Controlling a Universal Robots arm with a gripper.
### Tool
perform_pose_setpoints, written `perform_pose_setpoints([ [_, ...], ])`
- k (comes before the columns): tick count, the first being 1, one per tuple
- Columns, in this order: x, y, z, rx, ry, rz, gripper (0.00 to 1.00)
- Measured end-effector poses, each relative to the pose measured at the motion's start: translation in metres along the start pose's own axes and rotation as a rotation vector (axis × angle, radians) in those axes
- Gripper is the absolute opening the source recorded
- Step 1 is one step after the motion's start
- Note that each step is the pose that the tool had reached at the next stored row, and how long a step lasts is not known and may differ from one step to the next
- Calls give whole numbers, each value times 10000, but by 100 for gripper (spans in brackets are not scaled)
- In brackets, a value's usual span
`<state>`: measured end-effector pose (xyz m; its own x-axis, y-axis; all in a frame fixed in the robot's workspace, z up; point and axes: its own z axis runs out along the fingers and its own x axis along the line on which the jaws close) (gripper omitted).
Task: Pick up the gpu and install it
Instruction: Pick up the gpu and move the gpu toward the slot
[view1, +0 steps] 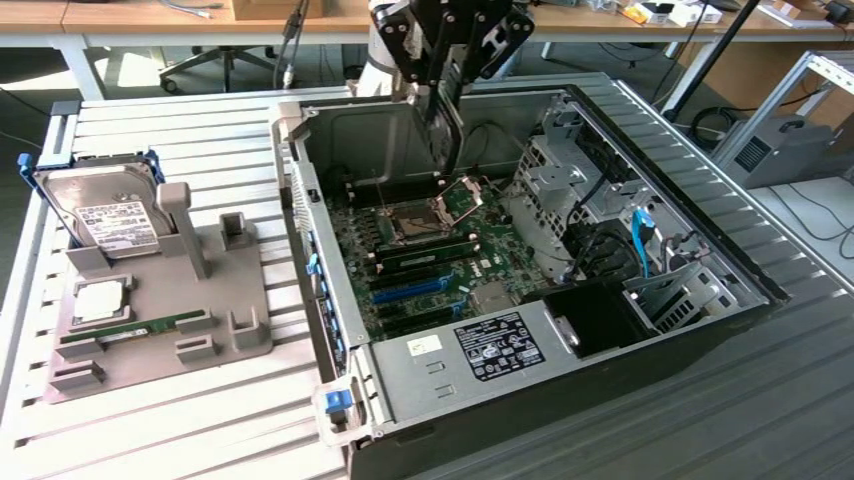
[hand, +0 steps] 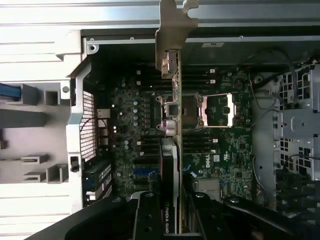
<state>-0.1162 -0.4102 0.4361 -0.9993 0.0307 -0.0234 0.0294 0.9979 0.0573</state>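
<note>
My gripper (view1: 445, 75) is shut on the gpu (view1: 441, 140), a thin dark card that hangs on edge over the open computer case (view1: 334, 330), above the motherboard (view1: 441, 250) near the case's far wall. In the wrist view the gpu (hand: 171, 150) appears edge-on between my two black fingers (hand: 150, 217). Its silver bracket (hand: 175, 30) reaches toward the case's rear wall. The card is above the board, apart from the blue expansion slots (view1: 407, 292).
A grey holder (view1: 160, 300) at the exterior view's left carries a hard drive (view1: 107, 220), a CPU (view1: 100, 300) and a RAM stick (view1: 140, 328). Inside the case are an open CPU socket (view1: 420, 215) and drive cages (view1: 574, 180). Slatted table (view1: 174, 130) surrounds the case.
</note>
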Motion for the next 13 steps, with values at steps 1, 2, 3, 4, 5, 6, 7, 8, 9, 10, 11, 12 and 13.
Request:
perform_pose_setpoints([
  [1,-56,1,2,0,0,-1,27],
  [2,-156,5,4,0,0,0,27],
  [3,-212,6,6,-1,0,-1,27],
  [4,-250,7,6,0,0,-1,27],
  [5,-298,9,8,0,0,0,27],
  [6,-348,10,9,0,0,-1,27],
  [7,-417,12,11,0,0,-1,27],
  [8,-456,14,12,-1,0,0,27],
  [9,-483,14,12,-1,0,0,27],
  [10,-540,16,14,0,0,-1,27],
  [11,-574,17,15,-1,0,0,27],
  [12,-630,19,16,-1,0,0,27],
  [13,-681,20,17,0,0,-1,27],
])
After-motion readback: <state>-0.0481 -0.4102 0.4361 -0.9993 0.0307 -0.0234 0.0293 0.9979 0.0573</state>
